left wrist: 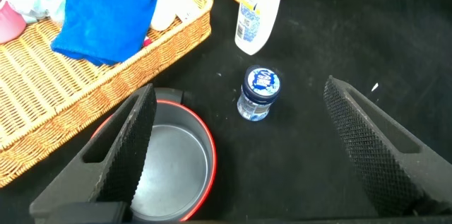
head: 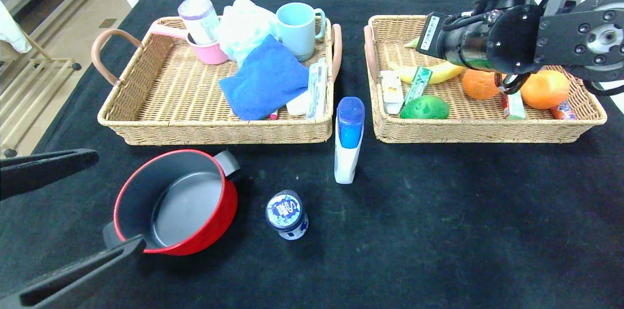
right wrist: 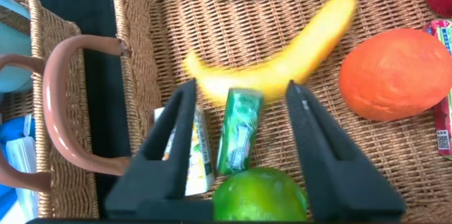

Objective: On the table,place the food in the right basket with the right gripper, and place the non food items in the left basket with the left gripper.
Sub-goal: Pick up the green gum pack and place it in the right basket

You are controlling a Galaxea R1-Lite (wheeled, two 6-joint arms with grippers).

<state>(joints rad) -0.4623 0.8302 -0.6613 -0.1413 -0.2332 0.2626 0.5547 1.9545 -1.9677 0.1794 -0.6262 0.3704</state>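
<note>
- The white bottle [head: 348,142] with a blue cap stands upright on the black-draped table [head: 463,211], its cap on top, in front of the gap between the two baskets.
- One red pot [head: 176,202], round, with a smooth dark grey inside and black handles, stands upright on the cloth in front of the left basket [head: 146,99]; one handle points toward the basket, the other toward the robot.
- One small blue-and-white lidded tub [head: 287,214] stands upright just right of the pot, in front of the bottle.
- The left gripper [left wrist: 240,146] hangs low over the pot's near side with its two textured black fingers spread wide and nothing between them; one finger is over the pot's rim.
- The right gripper [right wrist: 244,139] hovers inside the right basket [head: 487,131], fingers apart and holding nothing, straddling a green gum pack [right wrist: 240,131] whose long axis runs parallel with the fingers.
- In that woven tan tray: one curved yellow banana [right wrist: 282,61] lying slantwise, two dimpled oranges [head: 480,84], one round green fruit [head: 425,107], and a few small packets.
- The left basket, a twin in wicker with brown hoop handles, holds a folded blue cloth [head: 265,80], one pale blue mug [head: 297,28], one pink cup [head: 209,50] and a crumpled white wad.
</note>
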